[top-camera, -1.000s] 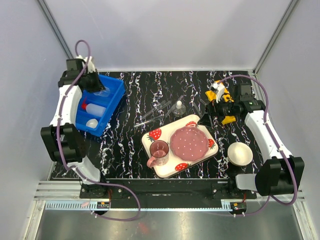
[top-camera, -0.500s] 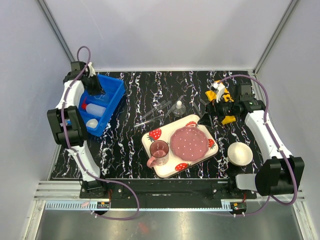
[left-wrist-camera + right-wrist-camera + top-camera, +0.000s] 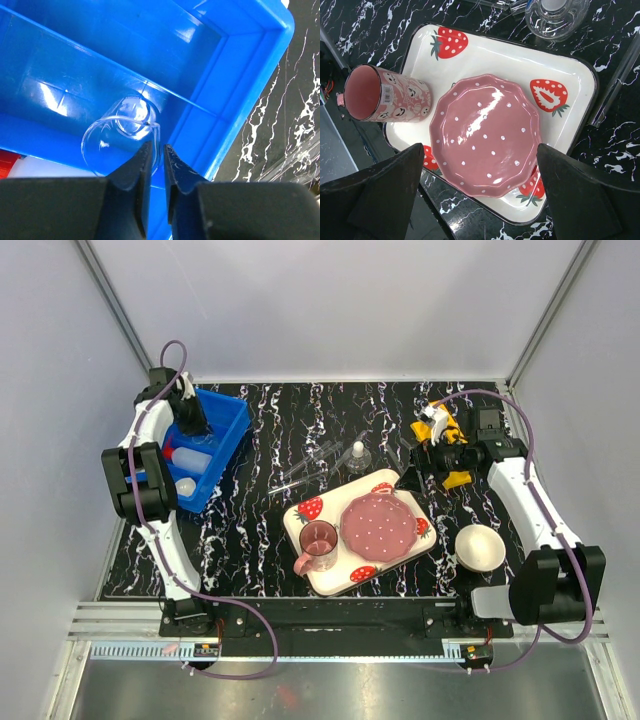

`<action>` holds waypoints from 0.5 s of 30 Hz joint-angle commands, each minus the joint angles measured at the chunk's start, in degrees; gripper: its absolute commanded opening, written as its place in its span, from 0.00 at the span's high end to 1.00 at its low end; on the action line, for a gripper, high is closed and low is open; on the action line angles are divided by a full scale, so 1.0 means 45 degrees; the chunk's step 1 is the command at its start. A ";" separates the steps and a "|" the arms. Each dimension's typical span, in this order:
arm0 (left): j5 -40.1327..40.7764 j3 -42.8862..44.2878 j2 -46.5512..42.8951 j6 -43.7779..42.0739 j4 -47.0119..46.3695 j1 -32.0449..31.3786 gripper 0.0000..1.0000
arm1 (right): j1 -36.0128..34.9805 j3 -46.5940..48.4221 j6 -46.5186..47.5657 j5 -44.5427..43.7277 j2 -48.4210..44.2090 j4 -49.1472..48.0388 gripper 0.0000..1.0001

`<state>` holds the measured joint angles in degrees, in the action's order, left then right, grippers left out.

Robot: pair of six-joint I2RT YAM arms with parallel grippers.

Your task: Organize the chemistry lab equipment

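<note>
Black, white-veined stone makes up the counter (image 3: pixel 250 530), closed in by pale grey walls. Nearest the arm bases lies a strawberry-print tray (image 3: pixel 325 580) carrying a pink cup (image 3: pixel 318 540) and a dotted pink plate (image 3: pixel 380 525). A white bowl (image 3: pixel 480 547) stands just to the tray's right.

Beyond the tray, in the middle of the counter, sit the glass flask (image 3: pixel 357 455) and the thin tubes (image 3: pixel 305 475). To their right is the yellow holed rack (image 3: pixel 457 478). The right pincer (image 3: pixel 415 468) hangs over the rack's left end, near the tray's far right corner, its fingers spread wide with nothing between them.

At far left, a blue bin (image 3: pixel 232 435) holds the small white dome (image 3: pixel 184 485) at its near end and then the white squeeze bottle (image 3: pixel 190 460). In its middle section the small clear glass beaker (image 3: pixel 117 140) stands upright. The left pincer (image 3: pixel 159 150) reaches in there, its fingers a narrow slit apart with the beaker's rim wall running into the slit. I cannot tell whether they press on the glass.
</note>
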<state>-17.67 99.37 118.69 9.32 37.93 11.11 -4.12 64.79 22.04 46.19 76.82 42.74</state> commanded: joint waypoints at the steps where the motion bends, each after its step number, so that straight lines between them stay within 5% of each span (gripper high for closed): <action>1: 0.0255 0.0691 -0.0067 0.0155 0.0027 0.0030 0.79 | 0.0036 0.0483 0.0062 0.0223 0.0098 -0.0045 0.00; 15: 0.0157 -0.0986 -0.3658 0.0331 -0.0479 0.0069 0.58 | 0.0017 0.1126 0.0784 0.0418 0.0097 0.0520 0.00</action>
<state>-17.34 98.10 113.75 10.00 39.00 11.11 -4.12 65.28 22.96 46.26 77.45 43.27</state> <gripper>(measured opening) 0.377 0.994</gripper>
